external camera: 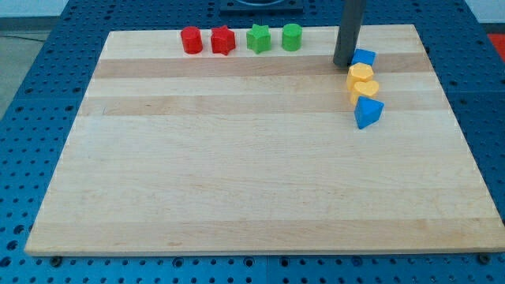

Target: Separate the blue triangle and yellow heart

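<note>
The blue triangle (368,113) lies at the view's right, at the bottom of a short column of blocks. The yellow heart (364,89) sits just above it and touches it. Above the heart is a yellow hexagon-like block (360,74), and above that a small blue block (364,57). My tip (343,63) is the lower end of the dark rod. It rests on the board just left of the small blue block, above and left of the heart.
Along the top edge of the wooden board (237,158) stands a row: a red cylinder (191,39), a red star (223,40), a green star (258,38) and a green cylinder (292,36). Blue pegboard surrounds the board.
</note>
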Tool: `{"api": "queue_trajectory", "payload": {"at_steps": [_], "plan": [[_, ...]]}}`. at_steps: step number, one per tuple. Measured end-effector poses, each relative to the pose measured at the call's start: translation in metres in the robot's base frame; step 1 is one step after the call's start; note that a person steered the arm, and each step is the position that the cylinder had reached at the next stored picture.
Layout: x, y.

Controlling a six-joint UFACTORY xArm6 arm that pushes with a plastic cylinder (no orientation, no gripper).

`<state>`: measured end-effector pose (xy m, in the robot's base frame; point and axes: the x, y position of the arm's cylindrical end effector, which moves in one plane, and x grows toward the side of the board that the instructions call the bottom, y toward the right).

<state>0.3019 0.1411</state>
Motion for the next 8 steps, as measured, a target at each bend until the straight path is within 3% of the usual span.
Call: {"api": "queue_trajectory", "payload": {"at_steps": [5,6,8], "plan": [[0.11,-0.016],[0.094,-0.047],[0.085,0.006]]}}
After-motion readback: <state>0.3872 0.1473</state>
